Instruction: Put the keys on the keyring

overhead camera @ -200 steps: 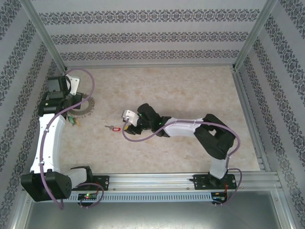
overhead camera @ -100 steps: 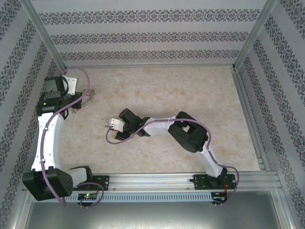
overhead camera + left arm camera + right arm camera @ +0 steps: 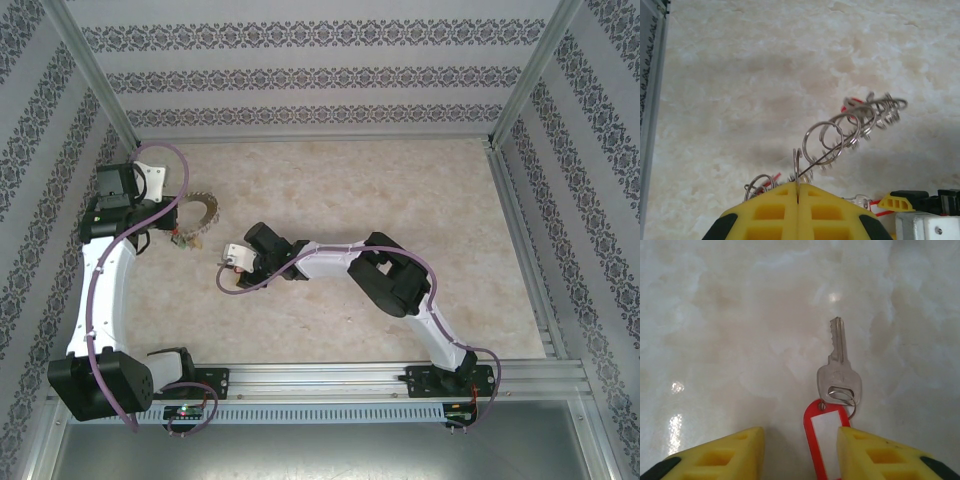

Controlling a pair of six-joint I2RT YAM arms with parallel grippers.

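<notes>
On your left, the left claw [image 3: 797, 189] is clamped on the keyring [image 3: 840, 137], holding it tilted above the tabletop [image 3: 740, 75]. Over to the right, the right claw [image 3: 800, 440] stands partly open astride the red tag [image 3: 824, 437] of a key [image 3: 840, 372] lying flat. Centre on that tag and close squarely; its window is blank, no writing.

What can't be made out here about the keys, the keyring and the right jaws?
How many keys hang on the keyring: left wrist view, overlapping loops hide them; top view, too small.
The red tag of the loose key: right wrist view, its lower end is cut off by the bottom edge.
Whether the right jaws touch that tag: right wrist view, the open jaws run off the same edge.
</notes>
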